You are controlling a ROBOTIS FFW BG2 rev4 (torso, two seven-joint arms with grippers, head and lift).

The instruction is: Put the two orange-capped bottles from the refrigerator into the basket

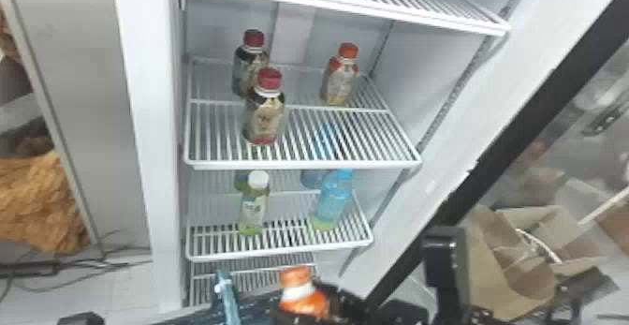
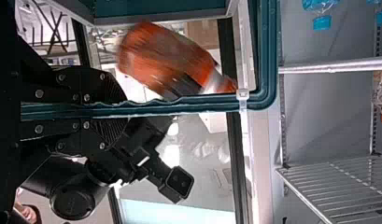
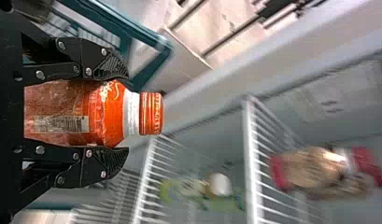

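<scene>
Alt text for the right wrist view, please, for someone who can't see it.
The right gripper holds an orange-capped bottle between its two black fingers. Part of the teal basket shows nearby; beyond are white wire shelves with a white-capped bottle and a red-capped bottle, both blurred.

My left end effector (image 2: 123, 110) grips the teal basket (image 2: 207, 103) by its rim; beyond it are an orange-capped bottle (image 2: 165, 56) and, farther off, a wire refrigerator shelf (image 2: 329, 213) and blue-capped bottles (image 2: 322, 22).
</scene>
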